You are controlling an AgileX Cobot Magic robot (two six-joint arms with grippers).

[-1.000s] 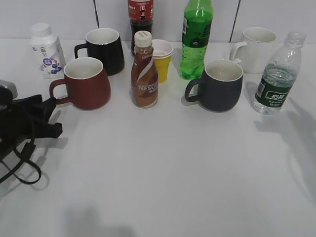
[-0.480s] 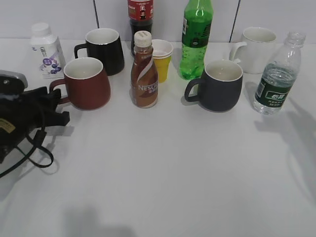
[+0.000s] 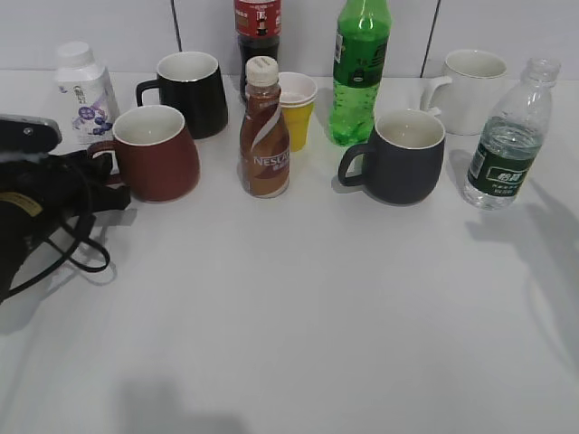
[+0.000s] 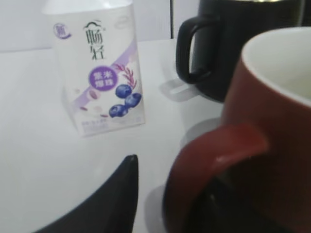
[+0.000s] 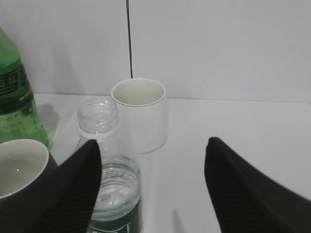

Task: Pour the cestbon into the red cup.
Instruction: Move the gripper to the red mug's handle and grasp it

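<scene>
The red cup [image 3: 161,152] stands at the left, handle toward my left gripper [image 3: 110,179]. In the left wrist view the handle [image 4: 214,158] is close up. One black finger lies left of it with a gap, and the other shows dark inside the loop, so the left gripper [image 4: 160,194] is open around the handle. The cestbon [image 3: 507,137] stands uncapped at the far right. In the right wrist view the cestbon [image 5: 111,187] is beside the left finger of my open, empty right gripper [image 5: 153,145]. The right gripper is out of the exterior view.
A black mug [image 3: 192,90], a blueberry milk bottle [image 3: 83,92], a Nescafe bottle [image 3: 264,131], a yellow cup [image 3: 297,110], a green soda bottle [image 3: 360,72], a dark grey mug [image 3: 405,155] and a white mug [image 3: 470,89] stand along the back.
My left gripper has moved across to the red cup, and its fingers now sit at the handle. The cup and the bottles have not moved.
</scene>
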